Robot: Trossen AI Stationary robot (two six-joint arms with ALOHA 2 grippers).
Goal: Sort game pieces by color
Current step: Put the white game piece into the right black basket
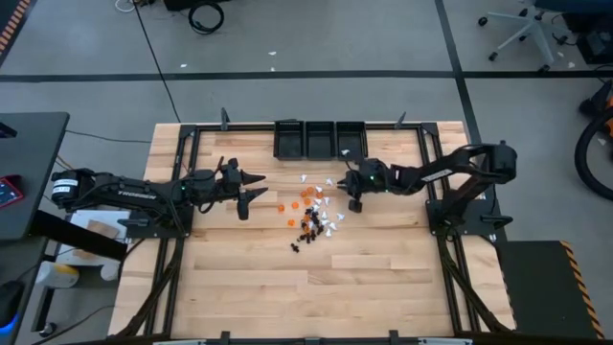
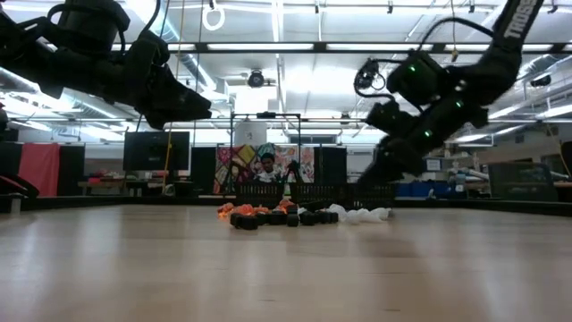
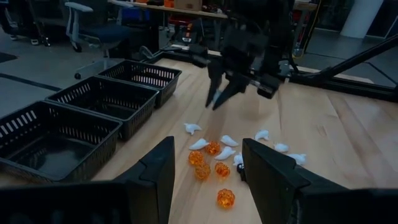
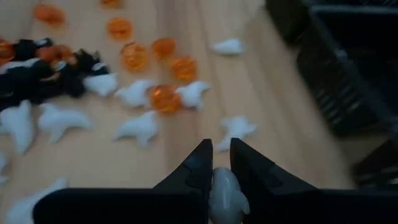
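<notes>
The game pieces (image 1: pixel 311 211) lie in a loose pile of orange, black and white at the table's middle; they also show in the low view (image 2: pixel 295 215). My right gripper (image 1: pixel 353 199) hovers above the pile's right side, shut on one white piece (image 4: pixel 227 196). My left gripper (image 1: pixel 257 188) is open and empty, left of the pile and above the table; through its wrist view (image 3: pixel 208 180) I see orange pieces (image 3: pixel 211 163) and white pieces between its fingers' lines. My right gripper pinches the white piece (image 4: pixel 225 186) between its two fingers, a little back from their free ends. The fingers slant down toward the table. The piece is lifted clear of the table.
Three small black mesh bins (image 1: pixel 321 140) stand side by side at the table's far edge, and also show in the left wrist view (image 3: pixel 93 106). A white piece (image 1: pixel 346 151) lies in the right bin. Bare wood lies near the front edge (image 1: pixel 316 297).
</notes>
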